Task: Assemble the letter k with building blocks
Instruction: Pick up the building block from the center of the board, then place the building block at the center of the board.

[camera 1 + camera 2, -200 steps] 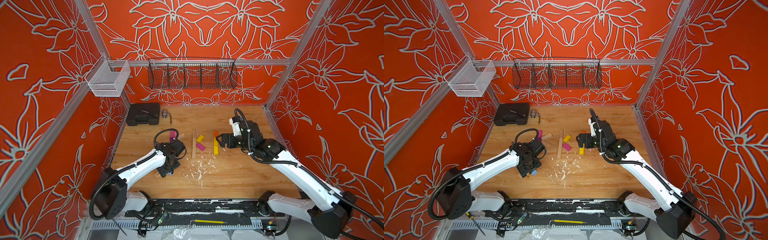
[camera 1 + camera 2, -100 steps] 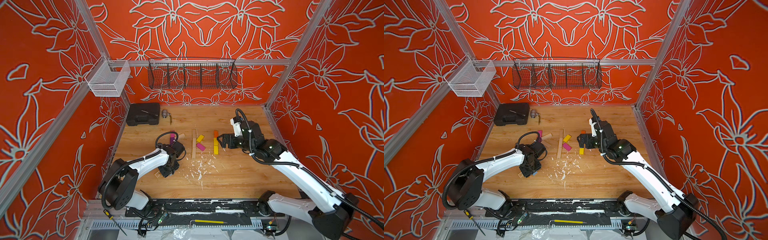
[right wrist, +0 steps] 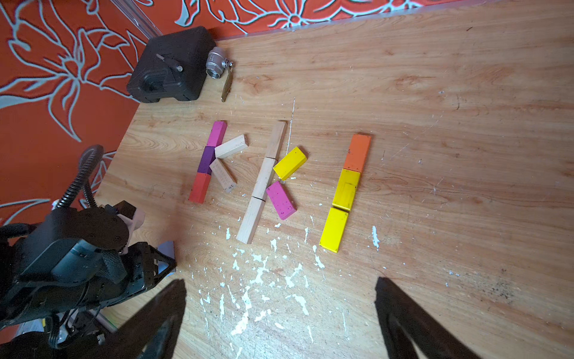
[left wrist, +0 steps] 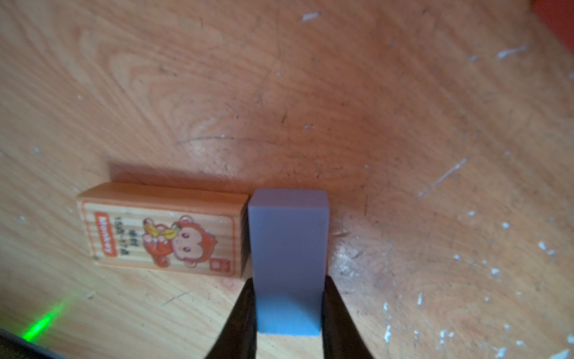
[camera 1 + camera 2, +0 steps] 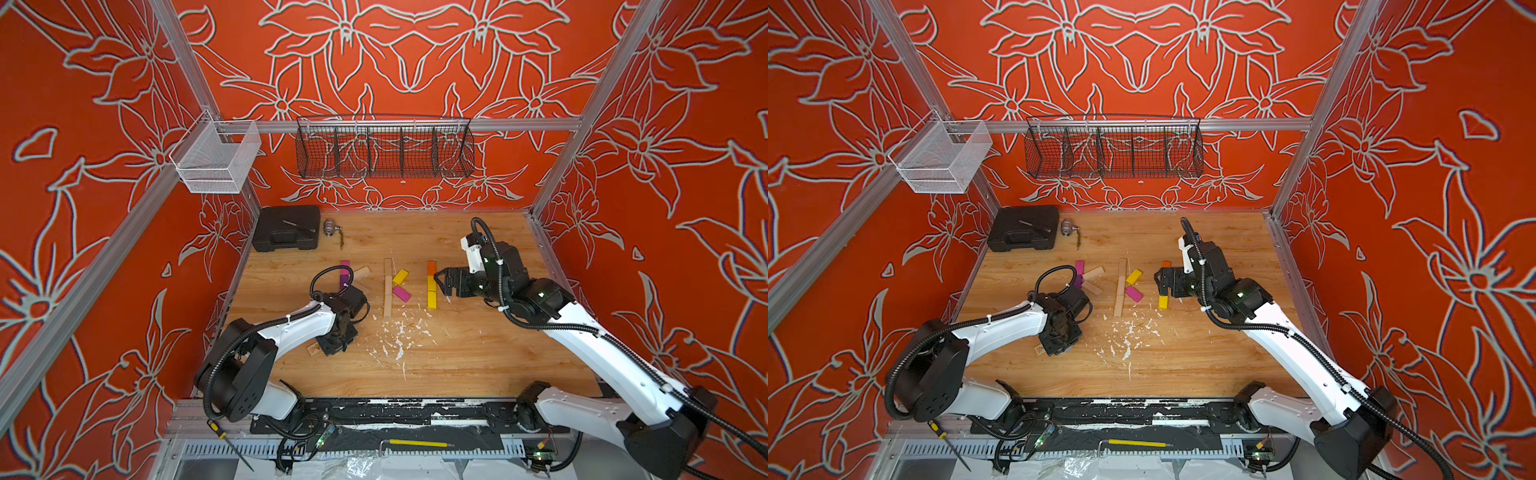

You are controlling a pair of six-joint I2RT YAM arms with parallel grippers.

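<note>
In the left wrist view my left gripper [image 4: 288, 284] is shut on a light blue block [image 4: 289, 245], low over the table, its side against a printed monkey block [image 4: 161, 230]. Both top views show that gripper [image 5: 334, 343] [image 5: 1059, 343] at the front left. Two block K shapes lie mid-table: one with a magenta, purple and red stem [image 3: 206, 161], one with a plain wood stem [image 3: 264, 180], a yellow arm [image 3: 289, 163] and a magenta arm [image 3: 281, 200]. An orange-and-yellow column [image 3: 346, 189] lies apart. My right gripper [image 5: 442, 282] [image 3: 279, 289] hovers open beside that column, holding nothing.
A black case [image 5: 286, 227] and a metal valve [image 5: 330, 227] sit at the back left. White flecks [image 5: 395, 336] are scattered in front of the blocks. A black wire basket [image 5: 384, 149] and a white mesh basket [image 5: 216, 162] hang on the walls.
My left gripper has closed on the light blue block and has stayed at the front left. The right arm has barely moved.
</note>
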